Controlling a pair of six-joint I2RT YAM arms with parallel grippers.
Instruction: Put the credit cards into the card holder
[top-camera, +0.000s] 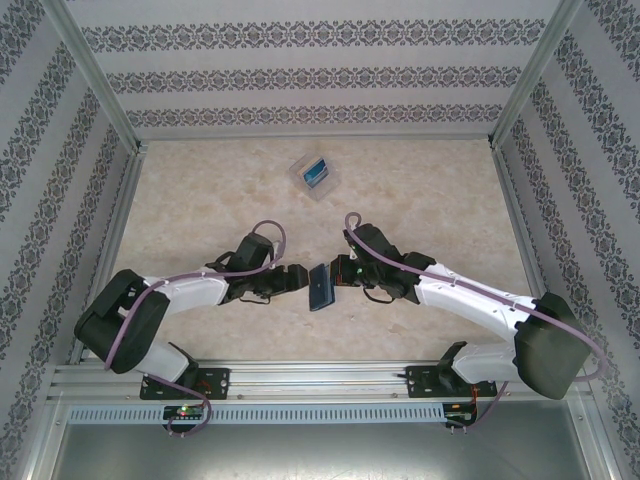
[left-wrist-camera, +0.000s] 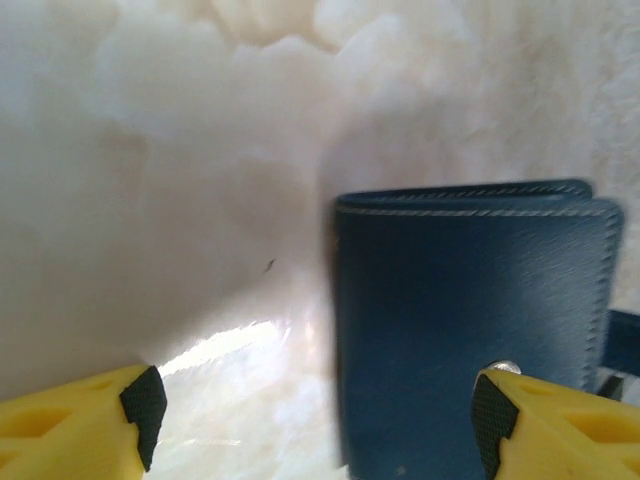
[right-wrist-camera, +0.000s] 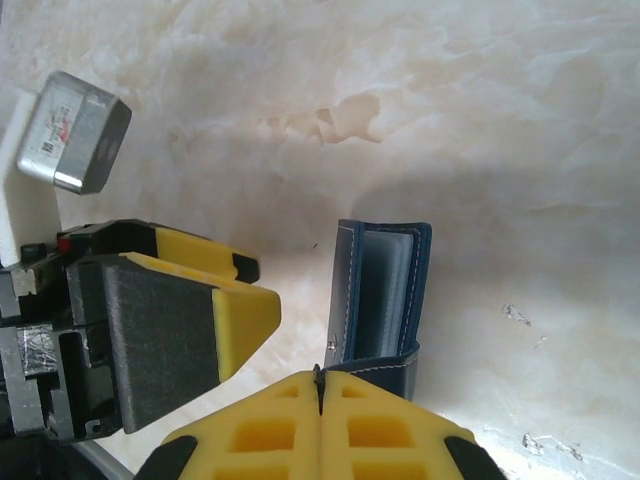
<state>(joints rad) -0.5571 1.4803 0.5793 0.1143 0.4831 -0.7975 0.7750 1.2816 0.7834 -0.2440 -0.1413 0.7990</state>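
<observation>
Right gripper (right-wrist-camera: 320, 395): jaws closed, seemingly pinching clasp tab of card holder (right-wrist-camera: 378, 290); left gripper (left-wrist-camera: 320, 420): jaws wide, holding nothing, just beside holder; holder on edge between both grippers, mouth slightly parted, no card visible inside; blue credit card (top-camera: 316, 172) in transparent case (top-camera: 322, 192), well apart, far side; judged early stage: card unfetched, insertion pending; table (top-camera: 200, 200) beige marbled; walls (top-camera: 300, 80) patterned paper, aluminium frame (top-camera: 90, 70)
</observation>
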